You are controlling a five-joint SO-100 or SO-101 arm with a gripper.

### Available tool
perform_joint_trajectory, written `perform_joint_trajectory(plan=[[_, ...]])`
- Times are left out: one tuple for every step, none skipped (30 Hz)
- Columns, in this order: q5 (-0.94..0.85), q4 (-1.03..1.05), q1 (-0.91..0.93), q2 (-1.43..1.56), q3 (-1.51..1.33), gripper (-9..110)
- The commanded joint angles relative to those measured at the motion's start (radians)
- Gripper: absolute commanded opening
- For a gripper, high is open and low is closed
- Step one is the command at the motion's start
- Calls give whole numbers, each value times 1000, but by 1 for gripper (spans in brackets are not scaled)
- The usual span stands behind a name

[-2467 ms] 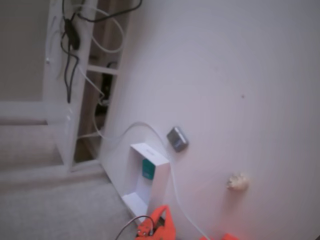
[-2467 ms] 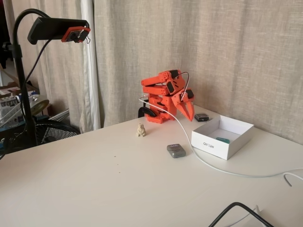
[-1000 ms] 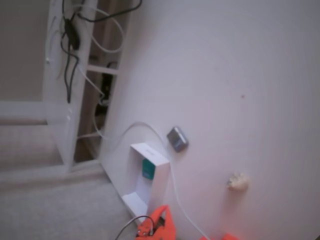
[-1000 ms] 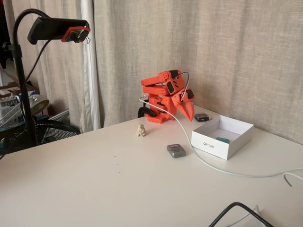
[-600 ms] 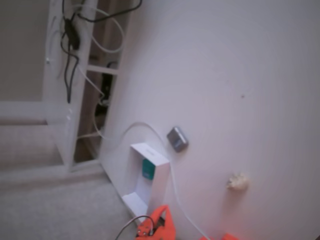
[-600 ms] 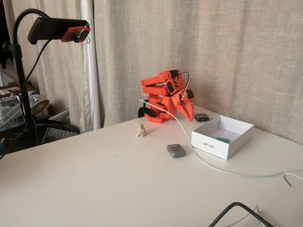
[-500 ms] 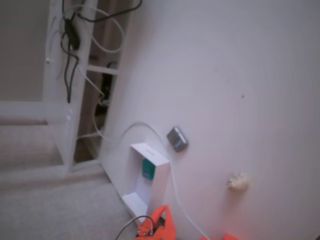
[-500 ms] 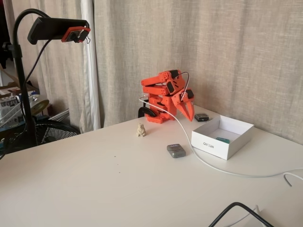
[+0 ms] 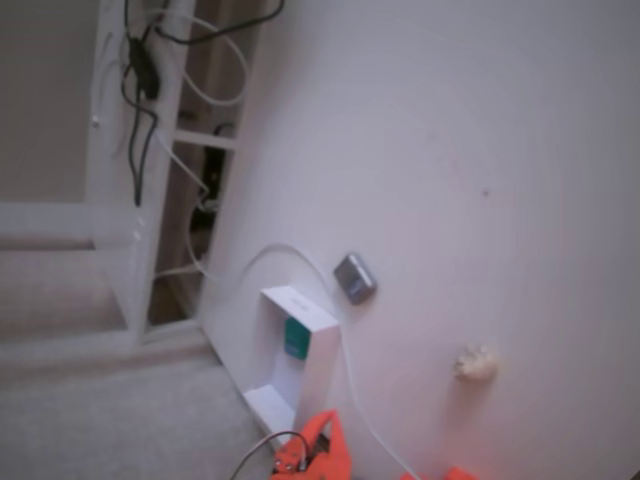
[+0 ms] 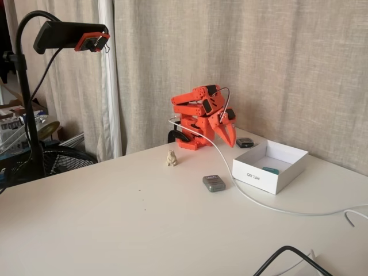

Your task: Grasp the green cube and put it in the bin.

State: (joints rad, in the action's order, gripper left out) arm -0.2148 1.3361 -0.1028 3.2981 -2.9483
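The green cube (image 9: 295,338) (image 10: 270,170) lies inside the bin (image 9: 318,368) (image 10: 259,177), a white shallow box on the white table, close to one wall. In both fixed views nothing holds the cube. The orange arm sits folded up behind the bin. Its gripper (image 10: 232,143) (image 9: 322,425) points down beside the bin's far end, apart from the cube, with the fingers together and nothing between them.
A small grey block (image 9: 354,278) (image 10: 214,183) lies near the bin, and a beige lumpy figure (image 9: 475,363) (image 10: 171,158) stands further off. A white cable (image 10: 253,199) runs along the bin. A dark object (image 10: 245,142) sits behind it. A camera stand (image 10: 69,35) rises at the left.
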Motion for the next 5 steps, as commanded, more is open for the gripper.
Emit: perform_joint_trajectory(plan=[[-2,-11,-5,11,5,-8],[-2,-11,-5,11,5,-8],[-2,-11,-5,11,5,-8],[-2,-11,-5,11,5,-8],[-2,-11,-5,11,5,-8]])
